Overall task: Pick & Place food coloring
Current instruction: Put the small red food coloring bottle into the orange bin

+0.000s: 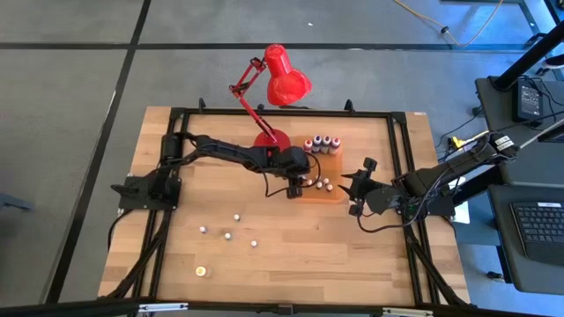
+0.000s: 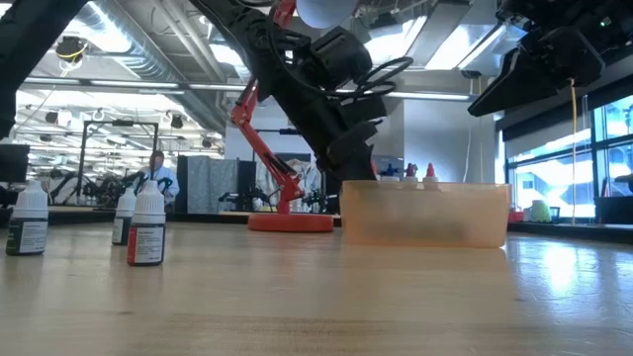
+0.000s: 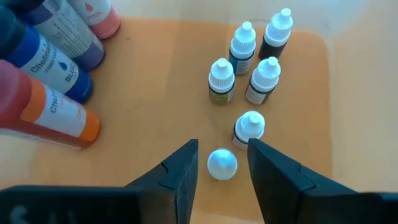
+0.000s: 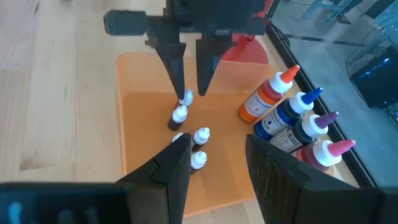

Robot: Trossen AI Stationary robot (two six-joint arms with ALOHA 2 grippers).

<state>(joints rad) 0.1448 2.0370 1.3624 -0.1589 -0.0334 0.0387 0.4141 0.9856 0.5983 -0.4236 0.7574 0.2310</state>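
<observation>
Just inside tray [image 3: 155, 81], left gripper [image 3: 222, 163] straddles bottle [image 3: 221, 165]

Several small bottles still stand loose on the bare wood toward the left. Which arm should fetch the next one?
Probably the left. Its gripper is open over the orange tray, astride a bottle there, and its base is on the loose bottles' side. The right gripper waits beyond the tray.

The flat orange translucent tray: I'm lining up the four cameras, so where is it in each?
High view: flat orange translucent tray, right of centre, between both grippers.
Low view: tray, right of middle, behind the table edge.
Left wrist view: tray fills the picture.
Right wrist view: tray in the middle.
Shared landmark: the red desk lamp's base beside it.
</observation>
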